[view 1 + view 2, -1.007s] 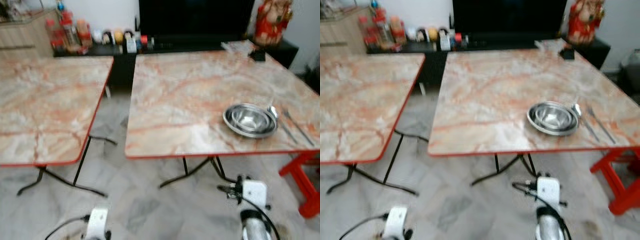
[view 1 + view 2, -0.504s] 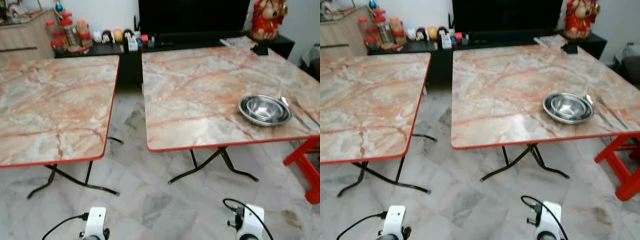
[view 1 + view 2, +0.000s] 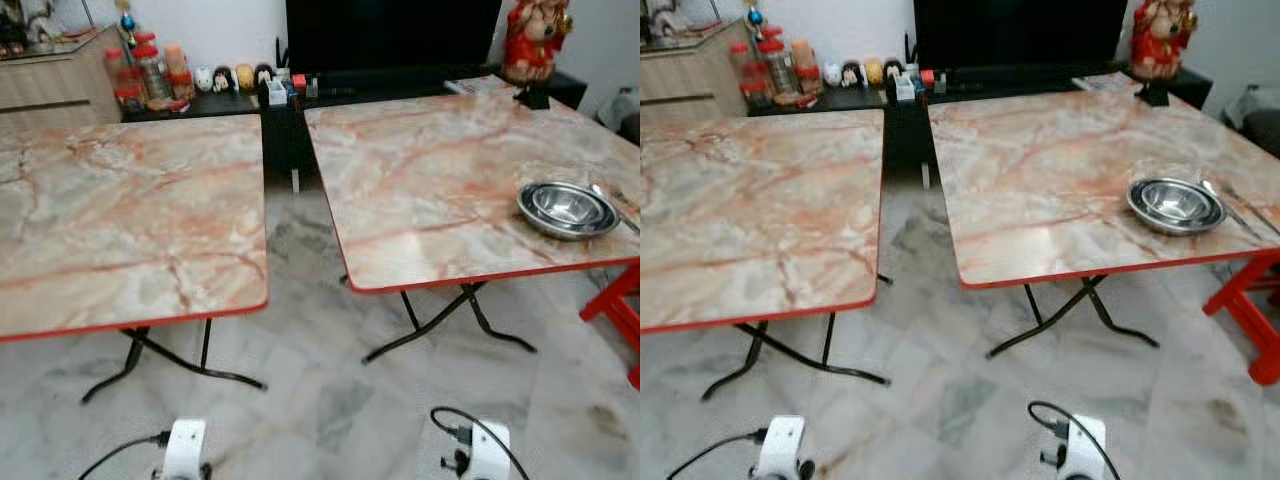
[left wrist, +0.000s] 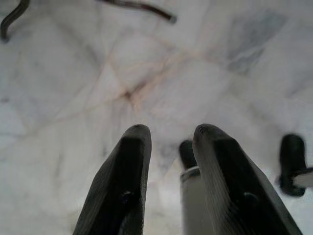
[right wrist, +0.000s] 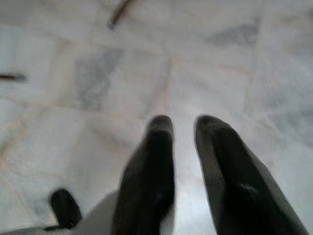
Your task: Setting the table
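Hanging over marble floor (image 4: 73, 73), left claw (image 4: 171, 134) and right claw (image 5: 183, 122), fingers slightly apart, empty

We hang both arms low at our sides, wrists just showing at the bottom of the head views. Our left gripper (image 4: 171, 147) points down, its two black fingers (image 4: 122, 186) slightly apart and empty. Our right gripper (image 5: 183, 132) also points down, fingers (image 5: 151, 171) a narrow gap apart, holding nothing.

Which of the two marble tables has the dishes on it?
The table on the robot's right: a steel bowl sits near its front edge. The left table has a bare top.
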Controlling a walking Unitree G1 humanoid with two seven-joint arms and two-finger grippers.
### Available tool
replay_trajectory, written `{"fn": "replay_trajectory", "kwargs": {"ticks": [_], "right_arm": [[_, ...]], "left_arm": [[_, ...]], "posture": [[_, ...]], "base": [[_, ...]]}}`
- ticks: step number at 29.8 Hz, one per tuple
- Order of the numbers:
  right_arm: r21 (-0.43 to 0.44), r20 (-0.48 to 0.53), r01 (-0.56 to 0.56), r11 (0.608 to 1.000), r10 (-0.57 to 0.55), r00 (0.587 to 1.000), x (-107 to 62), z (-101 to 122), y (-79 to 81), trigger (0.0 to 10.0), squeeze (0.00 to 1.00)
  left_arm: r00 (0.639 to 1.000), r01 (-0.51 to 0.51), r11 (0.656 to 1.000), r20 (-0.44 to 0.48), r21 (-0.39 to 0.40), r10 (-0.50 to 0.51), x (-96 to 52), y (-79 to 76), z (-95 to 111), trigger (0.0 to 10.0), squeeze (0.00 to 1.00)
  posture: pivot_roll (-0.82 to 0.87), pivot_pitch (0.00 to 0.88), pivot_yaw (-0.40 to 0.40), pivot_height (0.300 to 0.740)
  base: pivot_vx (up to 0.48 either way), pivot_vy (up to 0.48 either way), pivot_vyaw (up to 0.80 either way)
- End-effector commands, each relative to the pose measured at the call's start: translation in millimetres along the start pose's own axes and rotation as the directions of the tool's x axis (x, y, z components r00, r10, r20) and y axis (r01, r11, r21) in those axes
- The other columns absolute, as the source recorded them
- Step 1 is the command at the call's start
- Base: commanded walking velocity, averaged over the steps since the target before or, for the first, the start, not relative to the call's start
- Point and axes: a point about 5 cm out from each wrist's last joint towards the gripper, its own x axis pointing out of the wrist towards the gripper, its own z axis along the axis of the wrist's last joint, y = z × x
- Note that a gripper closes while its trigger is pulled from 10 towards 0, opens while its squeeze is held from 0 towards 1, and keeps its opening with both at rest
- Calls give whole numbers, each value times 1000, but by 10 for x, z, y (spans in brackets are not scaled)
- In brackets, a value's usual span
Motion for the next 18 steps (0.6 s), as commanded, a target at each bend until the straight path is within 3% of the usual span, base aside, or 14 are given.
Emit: {"fn": "replay_trajectory", "kwargs": {"ticks": [1,18], "right_arm": [[13,19,-35,999,35,999,14,63,125,10000,0],[3,13,-30,1000,30,999,9,41,151,10000,0]], "left_arm": [[999,-33,999,-31,2,33,-26,126,-90,10000,0],[999,-43,999,-24,3,43,-26,174,-65,10000,0]], "posture": [[-84,0,31,740],[-58,0,28,740]], "base": [[0,480,0],[0,480,0]]}}
